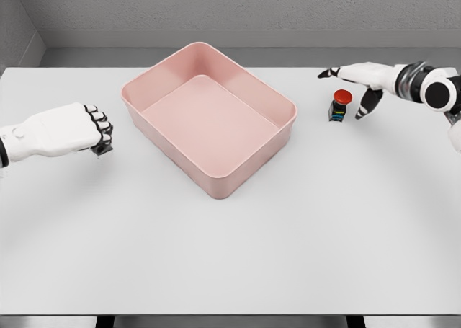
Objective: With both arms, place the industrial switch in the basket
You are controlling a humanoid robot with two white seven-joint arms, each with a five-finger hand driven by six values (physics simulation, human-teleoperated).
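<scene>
Industrial switch [340, 105] is sitting beside the pink basket [209, 116].
I am spreading my right hand [364, 79] over it; my left hand [68, 130] is curling empty.

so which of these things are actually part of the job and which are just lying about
Part of the job:
- industrial switch with red button
- pink basket
- right hand, open beside the switch
- left hand, curled

Just lying about:
- nothing besides the white table

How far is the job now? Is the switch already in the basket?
Not yet. The pink basket holds nothing, and the industrial switch stands on the table to its right. The right hand is open beside the switch, not gripping. The left hand rests curled at the left. Grasping, carrying and dropping remain.
</scene>
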